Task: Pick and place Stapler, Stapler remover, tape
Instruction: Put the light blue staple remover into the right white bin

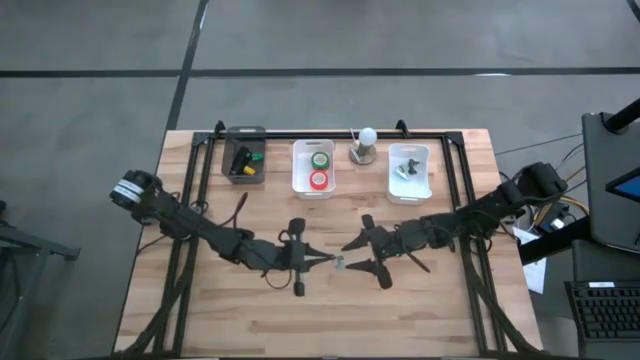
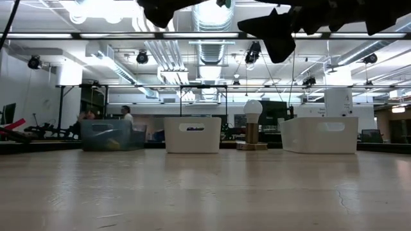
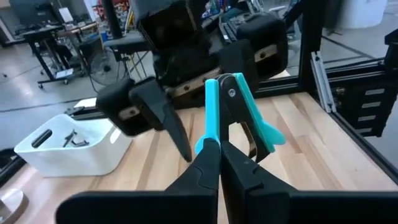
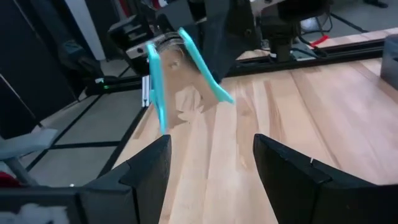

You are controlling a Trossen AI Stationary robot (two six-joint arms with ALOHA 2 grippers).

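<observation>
Your left gripper [image 3: 217, 155] is clamped on the teal staple remover [image 3: 233, 115], held aloft mid-desk for handover. Your right gripper [image 4: 211, 165] faces it, jaws wide, ready to receive.

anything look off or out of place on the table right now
Nothing spilled or damaged. The one unusual thing: the left gripper is shut on a teal staple remover, holding it above the table's middle, facing the open right gripper. The three bins at the back stand in a straight row.
</observation>
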